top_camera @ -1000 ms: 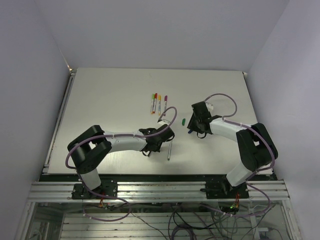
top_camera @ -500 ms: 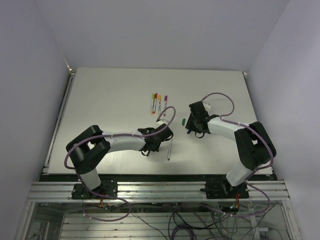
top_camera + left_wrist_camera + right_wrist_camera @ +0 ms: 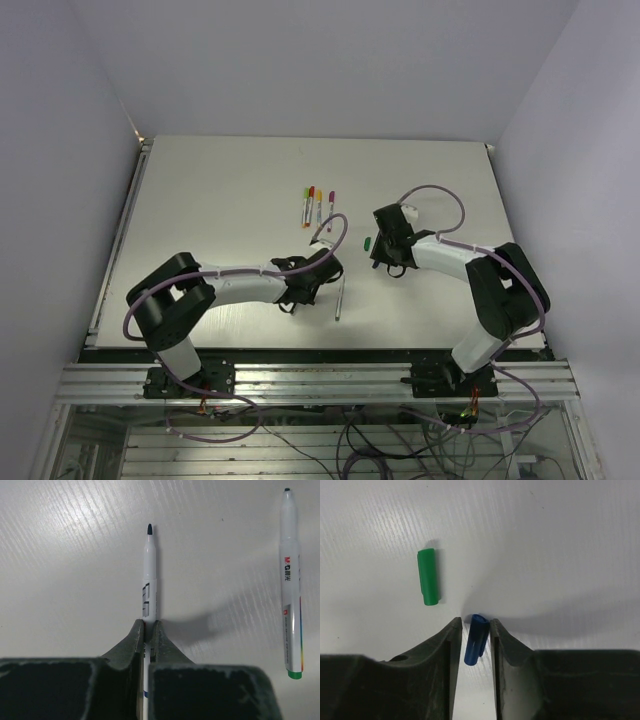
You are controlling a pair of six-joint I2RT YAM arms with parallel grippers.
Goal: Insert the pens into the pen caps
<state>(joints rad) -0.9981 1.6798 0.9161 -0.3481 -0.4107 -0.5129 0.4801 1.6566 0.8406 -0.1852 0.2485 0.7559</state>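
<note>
My left gripper is shut on a whitish pen whose uncapped dark-blue tip points away from me; in the top view this gripper sits mid-table. A second uncapped pen with a green end lies on the table to its right and also shows in the top view. My right gripper is low over the table with its jaws either side of a blue cap; the cap touches the right finger, with a gap on the left. A green cap lies just ahead and left, and shows in the top view.
Four capped pens with green, red, yellow and magenta ends lie side by side farther back, mid-table. The right arm and the left arm's wrist are close together. Purple cables loop over both arms.
My right gripper has shifted a little left, closer to the green cap. The left arm has shifted slightly, still holding the pen.
</note>
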